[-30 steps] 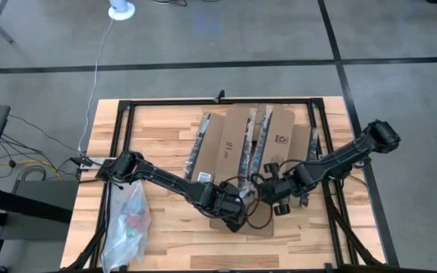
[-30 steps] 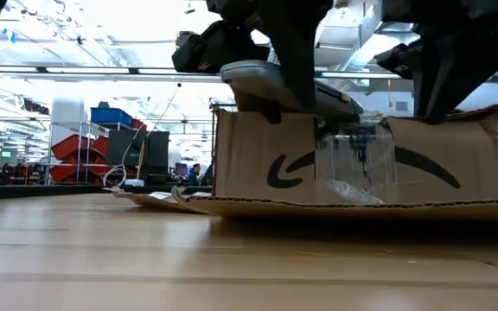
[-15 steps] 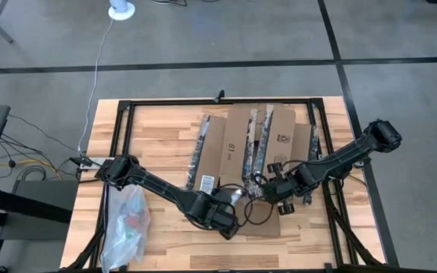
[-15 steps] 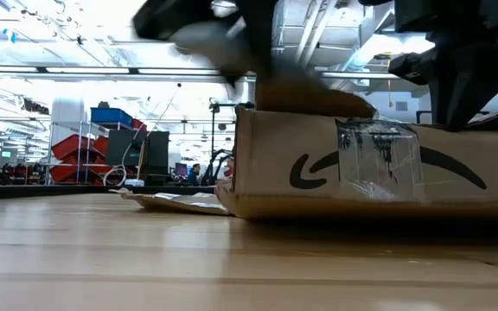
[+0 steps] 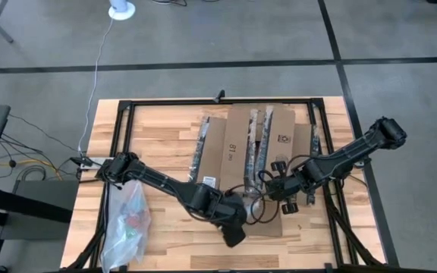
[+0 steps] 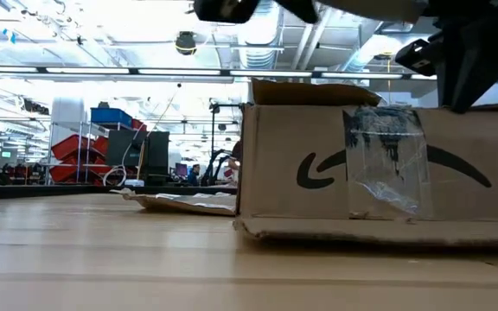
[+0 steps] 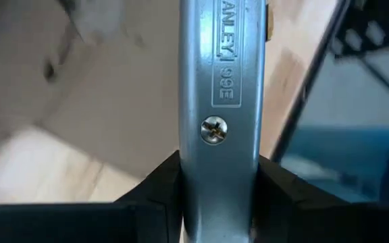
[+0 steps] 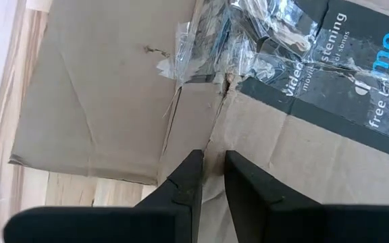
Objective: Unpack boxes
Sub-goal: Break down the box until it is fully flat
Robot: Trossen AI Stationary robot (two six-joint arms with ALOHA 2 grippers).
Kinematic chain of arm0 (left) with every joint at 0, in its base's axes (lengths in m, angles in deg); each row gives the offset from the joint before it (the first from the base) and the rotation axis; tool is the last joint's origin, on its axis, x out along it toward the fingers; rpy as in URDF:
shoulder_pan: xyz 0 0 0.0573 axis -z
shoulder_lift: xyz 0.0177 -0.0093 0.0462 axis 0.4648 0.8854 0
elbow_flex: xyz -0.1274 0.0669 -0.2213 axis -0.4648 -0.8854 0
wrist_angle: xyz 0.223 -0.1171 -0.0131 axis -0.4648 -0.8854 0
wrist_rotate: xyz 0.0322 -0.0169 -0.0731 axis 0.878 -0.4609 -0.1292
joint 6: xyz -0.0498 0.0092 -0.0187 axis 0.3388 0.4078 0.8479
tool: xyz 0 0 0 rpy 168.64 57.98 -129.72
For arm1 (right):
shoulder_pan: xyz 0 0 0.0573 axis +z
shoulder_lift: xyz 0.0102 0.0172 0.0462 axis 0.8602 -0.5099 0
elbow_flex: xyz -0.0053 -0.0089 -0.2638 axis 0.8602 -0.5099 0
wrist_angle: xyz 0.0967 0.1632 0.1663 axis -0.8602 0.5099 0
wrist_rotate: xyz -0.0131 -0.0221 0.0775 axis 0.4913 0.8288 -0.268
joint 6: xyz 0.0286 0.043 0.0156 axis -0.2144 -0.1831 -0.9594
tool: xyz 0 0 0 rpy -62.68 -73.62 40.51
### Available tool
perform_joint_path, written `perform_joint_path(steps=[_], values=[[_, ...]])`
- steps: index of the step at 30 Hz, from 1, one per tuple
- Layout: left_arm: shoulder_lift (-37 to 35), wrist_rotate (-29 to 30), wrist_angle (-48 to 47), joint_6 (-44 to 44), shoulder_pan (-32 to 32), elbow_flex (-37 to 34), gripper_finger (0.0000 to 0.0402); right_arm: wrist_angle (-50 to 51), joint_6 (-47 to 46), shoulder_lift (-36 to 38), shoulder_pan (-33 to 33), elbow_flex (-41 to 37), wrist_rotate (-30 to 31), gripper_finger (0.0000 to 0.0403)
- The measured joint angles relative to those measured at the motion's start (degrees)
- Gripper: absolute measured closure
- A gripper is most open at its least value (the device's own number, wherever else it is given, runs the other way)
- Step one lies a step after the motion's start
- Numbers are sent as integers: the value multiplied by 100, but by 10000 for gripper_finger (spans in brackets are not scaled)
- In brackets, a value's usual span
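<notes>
- Reading print first: the box (image 5: pixel 253 148) is showing "81" on its top panel in the high view, a white barcode label (image 5: pixel 208 180) at its near left corner, and a small printed mark on the right-hand flap.
- Showing in the low view: a dark smile-arrow print (image 6: pixel 387 168) is running across the box's side wall, with a crumpled clear tape strip (image 6: pixel 386 155) hanging over the middle of it.
- Showing in the right wrist view: the dark printed tape (image 8: pixel 329 61) is carrying light lettering, only fragments readable ("me", "free"); the tape is torn and wrinkled at the seam.
- Left claw (image 5: pixel 234 231) is pinching a silver utility knife (image 7: pixel 220 101) stamped "STANLEY 99E", pads pressed on both sides of the handle.
- Right claw (image 8: pixel 209 177) is sitting over the box's near edge right of centre, fingers nearly pressed together, with only a thin gap, tips on the cardboard at the seam.
- Differing from a second ago: the left claw is now lower toward the table's near edge, off the box; the box is sitting slightly farther right in the low view and its side wall is fully uncovered.
- Box is standing opened on the wooden table (image 5: pixel 158 140), centre-right, flaps spread; long axis is running left to right, tape strips running front to back.
- Clear plastic bag (image 5: pixel 127 224) is lying at the near left corner, well apart from the box.
</notes>
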Motion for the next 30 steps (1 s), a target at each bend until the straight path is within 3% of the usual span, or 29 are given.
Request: perform_joint_path(steps=[7, 22, 30], values=[[356, -92, -37, -60, -225, -14, 295, -123, -35, 4, -2, -10, 47, 355], [393, 94, -442, 32, -595, -9, 295, -94, -147, 4, 7, -22, 99, 355], [391, 336, -1143, 659, -615, 9, 295, -113, -149, 8, 4, -58, 117, 355]])
